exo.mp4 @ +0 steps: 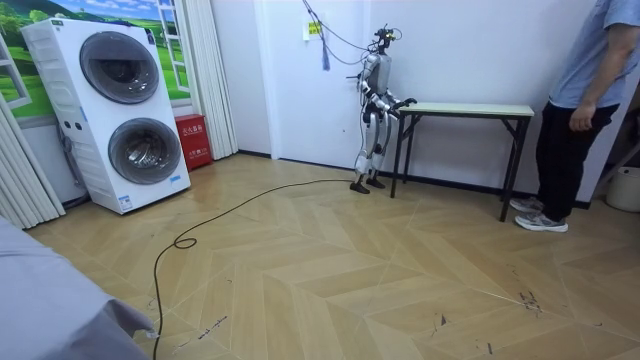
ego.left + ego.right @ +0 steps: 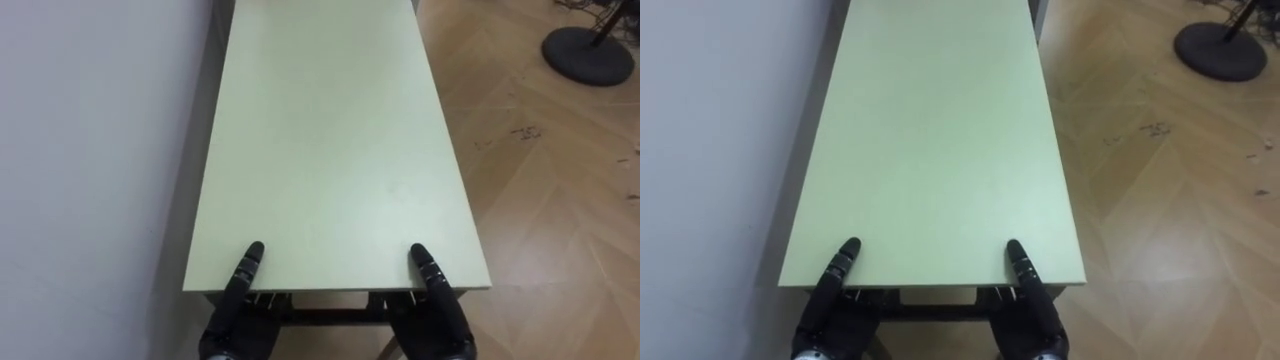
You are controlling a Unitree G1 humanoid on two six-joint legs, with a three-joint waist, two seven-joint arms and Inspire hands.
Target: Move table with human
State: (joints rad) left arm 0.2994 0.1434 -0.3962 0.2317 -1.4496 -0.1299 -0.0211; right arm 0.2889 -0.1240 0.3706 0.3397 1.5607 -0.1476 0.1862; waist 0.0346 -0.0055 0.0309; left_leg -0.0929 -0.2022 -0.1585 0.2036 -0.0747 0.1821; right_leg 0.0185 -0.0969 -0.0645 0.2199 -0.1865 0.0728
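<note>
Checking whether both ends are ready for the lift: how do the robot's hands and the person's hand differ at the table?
Contact: the robot's left hand and right hand lie on the near edge of the table, one near each corner; the person's hand is off the table. Pose: the robot's hands reach forward at tabletop height; the person's hand hangs beside the hip. Shared: robot and person each stand at one end of the table.

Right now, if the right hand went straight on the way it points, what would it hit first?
The table. The right hand sits at its near end, pointing along the top, so it would probably press into that edge at once. The top beyond looks free.
</note>
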